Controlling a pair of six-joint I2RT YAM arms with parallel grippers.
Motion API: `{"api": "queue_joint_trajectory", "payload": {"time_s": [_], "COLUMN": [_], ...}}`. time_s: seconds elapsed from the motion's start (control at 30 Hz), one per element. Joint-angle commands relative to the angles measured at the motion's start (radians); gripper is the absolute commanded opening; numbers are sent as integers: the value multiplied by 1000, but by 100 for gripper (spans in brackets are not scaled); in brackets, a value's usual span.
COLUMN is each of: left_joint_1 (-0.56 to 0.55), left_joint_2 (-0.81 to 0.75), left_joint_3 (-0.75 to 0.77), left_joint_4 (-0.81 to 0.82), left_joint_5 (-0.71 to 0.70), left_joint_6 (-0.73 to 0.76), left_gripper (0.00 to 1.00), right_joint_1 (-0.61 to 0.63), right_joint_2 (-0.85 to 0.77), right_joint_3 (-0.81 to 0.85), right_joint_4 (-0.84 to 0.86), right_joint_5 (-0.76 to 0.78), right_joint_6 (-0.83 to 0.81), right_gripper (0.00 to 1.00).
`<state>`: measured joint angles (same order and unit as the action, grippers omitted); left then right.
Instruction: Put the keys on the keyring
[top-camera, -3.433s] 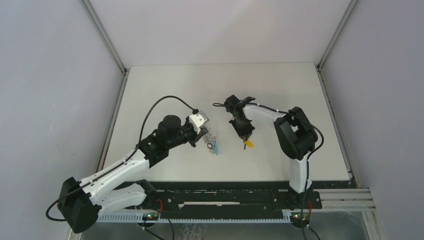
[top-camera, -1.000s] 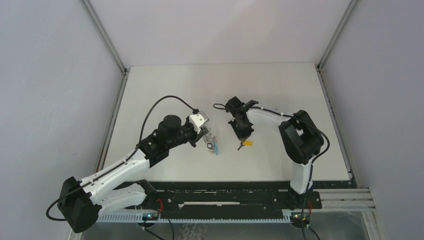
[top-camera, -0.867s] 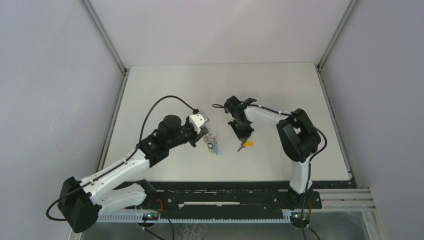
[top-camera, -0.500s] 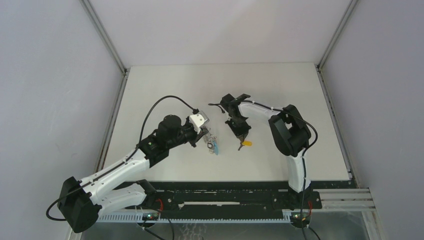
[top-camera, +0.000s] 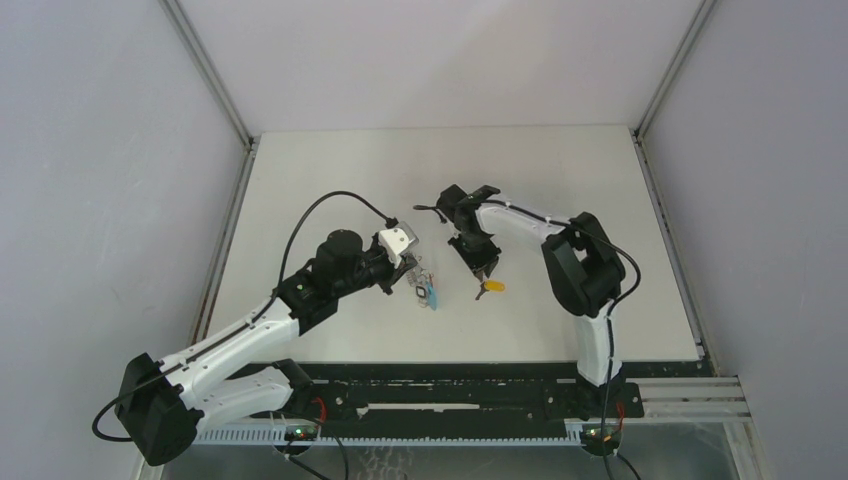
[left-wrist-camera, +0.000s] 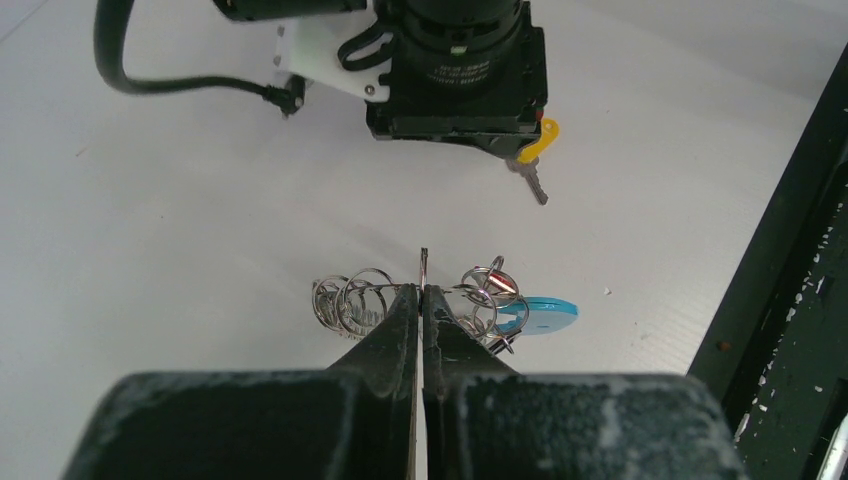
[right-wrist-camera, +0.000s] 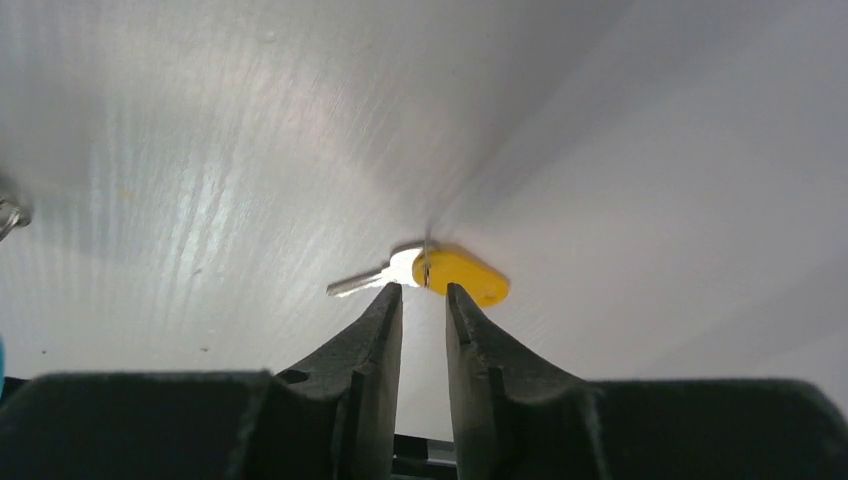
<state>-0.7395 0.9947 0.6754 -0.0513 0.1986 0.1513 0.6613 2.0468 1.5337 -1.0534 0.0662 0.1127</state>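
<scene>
Yellow-headed key (right-wrist-camera: 455, 275) lies flat on the tabletop (right-wrist-camera: 200, 150) at twelve o'clock, just past the tips of the right tool (right-wrist-camera: 422, 290), whose fingers stand slightly apart with nothing between them. Its long axis runs crosswise to them, silver blade to nine o'clock, head to three. From above, the keyring (top-camera: 427, 291) lies at nine o'clock of the key, near but apart, one wire loop pinched in the left tool (left-wrist-camera: 422, 293); the right arm is nearer, so regrasping looks like its job.
</scene>
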Motion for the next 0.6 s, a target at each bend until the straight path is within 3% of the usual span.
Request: {"api": "queue_joint_trajectory", "payload": {"time_s": [0.0,0.2,0.43,0.57], "left_joint_1": [-5,-4,-4,-5], "left_joint_2": [-2,-4,-8,-8], "left_joint_3": [29,29,24,24], "left_joint_4": [33,33,43,44], "left_joint_5": [23,19,16,17], "left_joint_6": [20,22,18,17], "left_gripper": [0,0,0,0], "right_joint_1": [17,21,37,35], "right_joint_2": [-181,-354,-631,-708], "right_joint_3": [-67,-308,-706,-846], "right_joint_4": [84,327,793,1002], "right_joint_5": [26,44,70,49], "right_joint_6": [21,72,108,103], "right_gripper": [25,24,24,24]}}
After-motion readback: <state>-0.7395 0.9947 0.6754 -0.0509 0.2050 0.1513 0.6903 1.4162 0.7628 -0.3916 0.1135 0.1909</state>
